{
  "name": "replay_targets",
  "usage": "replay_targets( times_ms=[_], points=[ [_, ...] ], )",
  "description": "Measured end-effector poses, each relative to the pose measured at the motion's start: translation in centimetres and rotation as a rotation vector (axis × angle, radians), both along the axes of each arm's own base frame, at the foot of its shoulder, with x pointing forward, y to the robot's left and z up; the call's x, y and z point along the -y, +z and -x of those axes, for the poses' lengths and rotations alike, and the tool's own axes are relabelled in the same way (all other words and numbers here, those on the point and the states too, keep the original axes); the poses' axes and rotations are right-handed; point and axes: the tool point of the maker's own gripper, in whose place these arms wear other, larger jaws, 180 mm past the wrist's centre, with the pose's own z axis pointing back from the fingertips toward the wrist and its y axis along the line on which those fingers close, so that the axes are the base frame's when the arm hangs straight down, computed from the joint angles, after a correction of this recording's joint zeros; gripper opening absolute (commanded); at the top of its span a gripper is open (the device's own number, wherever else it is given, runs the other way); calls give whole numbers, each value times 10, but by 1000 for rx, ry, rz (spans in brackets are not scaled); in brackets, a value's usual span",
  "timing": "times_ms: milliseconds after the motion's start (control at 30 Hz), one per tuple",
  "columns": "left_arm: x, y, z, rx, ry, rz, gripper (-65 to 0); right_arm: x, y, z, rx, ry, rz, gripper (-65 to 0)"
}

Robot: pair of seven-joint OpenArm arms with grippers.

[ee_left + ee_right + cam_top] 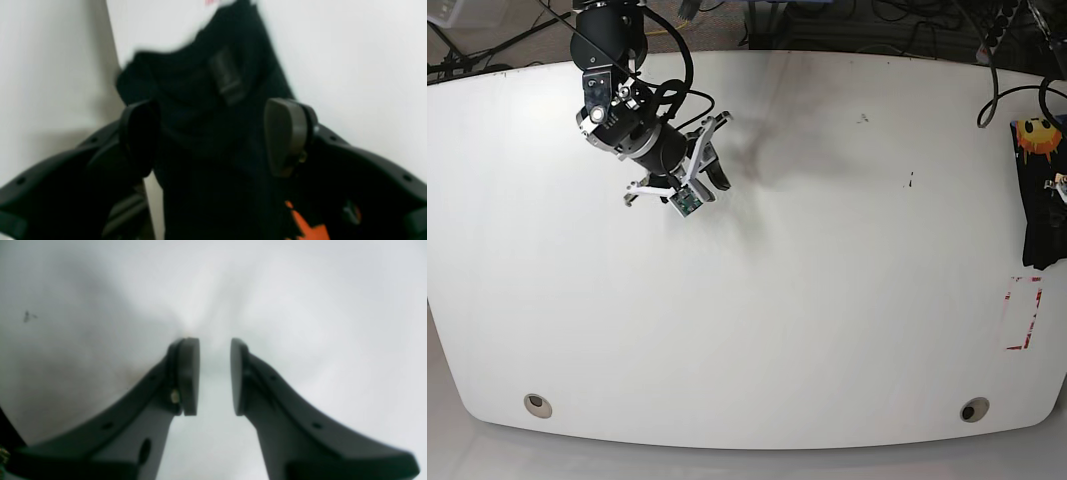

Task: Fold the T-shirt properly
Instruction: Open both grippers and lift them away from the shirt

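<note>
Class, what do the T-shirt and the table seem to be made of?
T-shirt: soft black knit fabric, matte; it drapes and bunches in folds, with an orange print. Table: smooth white hard board, probably laminate; faint sheen and small marks, exact material unclear.

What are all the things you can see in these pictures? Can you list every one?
T-shirt: one, black with an orange-yellow sun print, bunched at the table's far right edge in the base view.
Table: one, white, fills most of the base view.
Red marking: one, a red outline on the table, just below the T-shirt.
Round holes: two, dark with pale rims, near the table's front corners.
Cables: several, black, behind the table's back edge.
Right end effector: one, dark grey, above bare table, a gap between its fingers, nothing in it.
Left end effector: one, black, fingers wide apart above the T-shirt, nothing between them.
</note>
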Motion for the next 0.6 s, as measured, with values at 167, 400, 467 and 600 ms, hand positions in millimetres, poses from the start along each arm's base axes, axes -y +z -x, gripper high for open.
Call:
replay_targets(
  times_ms=[167,400,467,600],
  points=[
    [53,-5,-7,37,-69,6,-237,18,-2,-10,43,-24,101,-498],
    [158,2,-25,263,-140,150,-237,41,12,-37,244,-87,89,-498],
    [181,8,-27,374,-138,224,-237,58,13,-43,284,-138,60,-498],
    [213,4,-19,520,-103,319,-237,85,11,-49,333,-214,26,-498]
  ],
)
